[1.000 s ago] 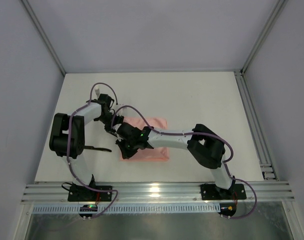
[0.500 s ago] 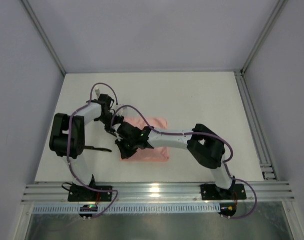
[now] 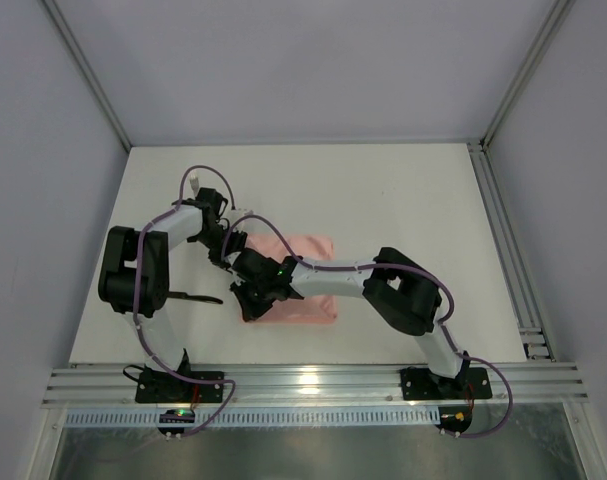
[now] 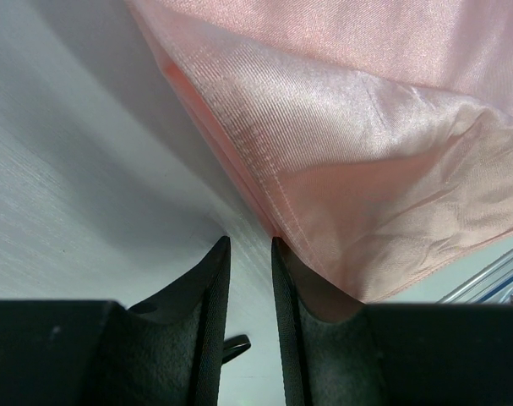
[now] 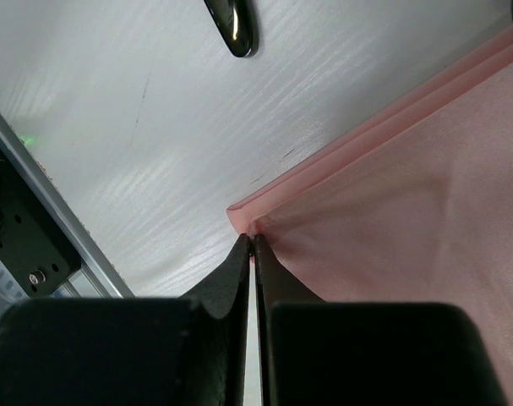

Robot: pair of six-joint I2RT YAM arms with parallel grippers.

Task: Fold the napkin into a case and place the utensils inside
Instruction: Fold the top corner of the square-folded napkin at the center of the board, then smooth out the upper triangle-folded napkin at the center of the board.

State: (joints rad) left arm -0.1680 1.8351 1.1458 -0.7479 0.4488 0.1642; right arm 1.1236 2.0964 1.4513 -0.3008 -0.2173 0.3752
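I have the right fingers (image 5: 236, 264) pinched shut on the near-left corner of the folded napkin (image 3: 305, 282), which lies flat on the table (image 3: 403, 200), while the left fingers (image 4: 212, 275) stand slightly parted and empty just off its far-left hem.

The thin salmon-pink fabric napkin (image 3: 315, 302) lies on the white table (image 3: 383, 190), folded into a flat, multi-layer rectangle. At its near-left corner the layer edges are stepped and run parallel. At the far-left corner a hemmed upper layer is raised off the layers below. One slim glossy black utensil (image 3: 195, 297) lies crosswise on the table, left of the napkin and not touching it.
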